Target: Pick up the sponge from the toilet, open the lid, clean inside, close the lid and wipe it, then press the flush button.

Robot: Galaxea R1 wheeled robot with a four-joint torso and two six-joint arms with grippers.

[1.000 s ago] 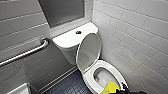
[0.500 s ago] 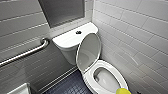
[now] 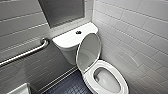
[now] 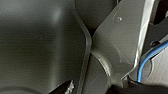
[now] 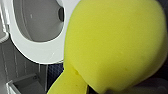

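Thick, porous yellow sponge point(image 5: 112, 42) pinched in right jaws in front of glossy white ceramic toilet point(image 3: 66, 41), its edges cut off. Smooth oval lid point(image 3: 88, 51) raised upright; small dark round flush button point(image 3: 78, 32) behind it. Left jaws hidden: cannot tell.

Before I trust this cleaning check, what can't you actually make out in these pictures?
Toilet front rim: head view, cut off by the bottom edge.
Bowl: right wrist view, partly covered by the sponge.
Flush button: head view, too small and blurred for detail.
Grab bar: head view, left end runs off the edge.
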